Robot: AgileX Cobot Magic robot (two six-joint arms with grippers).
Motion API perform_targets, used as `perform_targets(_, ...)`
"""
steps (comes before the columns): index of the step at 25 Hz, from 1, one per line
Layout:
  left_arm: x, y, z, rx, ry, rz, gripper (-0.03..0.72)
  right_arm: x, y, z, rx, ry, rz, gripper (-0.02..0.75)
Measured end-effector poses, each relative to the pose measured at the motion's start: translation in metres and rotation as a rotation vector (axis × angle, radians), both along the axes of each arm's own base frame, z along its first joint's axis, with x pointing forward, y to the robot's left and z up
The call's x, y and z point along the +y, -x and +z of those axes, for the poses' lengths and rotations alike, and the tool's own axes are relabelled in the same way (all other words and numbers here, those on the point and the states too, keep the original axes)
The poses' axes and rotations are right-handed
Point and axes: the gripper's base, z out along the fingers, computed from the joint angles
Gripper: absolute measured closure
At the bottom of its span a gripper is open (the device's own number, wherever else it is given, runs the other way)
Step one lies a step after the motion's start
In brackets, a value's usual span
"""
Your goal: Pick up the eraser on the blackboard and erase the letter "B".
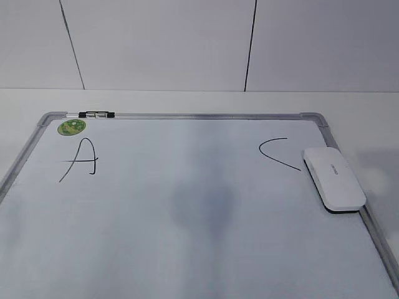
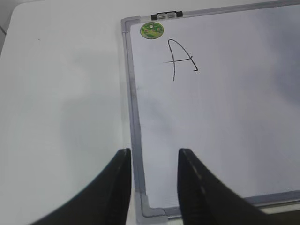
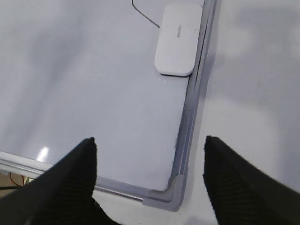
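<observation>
my right gripper (image 3: 150, 164) fills the bottom of the right wrist view, its two dark fingers (image 3: 65, 183) spread wide with nothing between them. straight below the gap sits the near right corner of the blackboard (image 3: 173, 192), with the grey frame rail running away from me up the picture. following that rail outward, i reach the eraser (image 3: 178, 40), a white rounded block lying flat on the board just beside the right-hand rail. its long axis runs roughly along the rail, tilted a little, so it points nearly toward me rather than across my fingers. the tail of the letter "C" (image 3: 143, 16) ends close to its far left corner.

my left gripper (image 2: 152, 180) hangs over the board's opposite near corner, fingers parted more narrowly and also empty, with the letter "A" (image 2: 180, 58) and the green sticker (image 2: 152, 30) beyond it. the eraser does not show in that view at all.

in the exterior view the eraser (image 1: 333, 178) lies at the right edge of the blackboard (image 1: 187, 116), well apart from the "A" (image 1: 81, 159) on the left. so the right arm is clearly the nearer one, and i judge the reach is forward along the rail, closing across the eraser's short sides. between "A" and "C" i see no "B", only a dim grey patch on the board.
</observation>
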Motion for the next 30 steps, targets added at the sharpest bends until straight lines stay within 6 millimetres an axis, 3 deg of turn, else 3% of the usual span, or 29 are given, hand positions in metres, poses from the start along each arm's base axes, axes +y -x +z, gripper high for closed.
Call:
perform_targets(5,-0.005,0.042,-0.034,-0.072,0.034,-0.029,0.442,-0.002,0.023,-0.031,-0.01,0.012,0.014,0.18)
perform_targets(10,-0.007,0.069,-0.065,-0.165,0.036,-0.037,0.445,-0.004,0.051,-0.046,-0.12,0.023,0.031,0.18)
perform_targets(15,-0.007,0.059,-0.092,-0.068,0.042,-0.037,0.447,-0.01,0.077,-0.05,-0.207,0.065,0.02,0.18)
perform_targets(18,-0.006,0.055,-0.092,-0.097,0.031,-0.038,0.449,-0.014,0.089,-0.053,-0.28,0.088,0.001,0.18)
perform_targets(30,-0.004,0.045,-0.094,-0.177,0.017,-0.018,0.45,-0.015,0.084,-0.059,-0.302,0.087,-0.02,0.18)
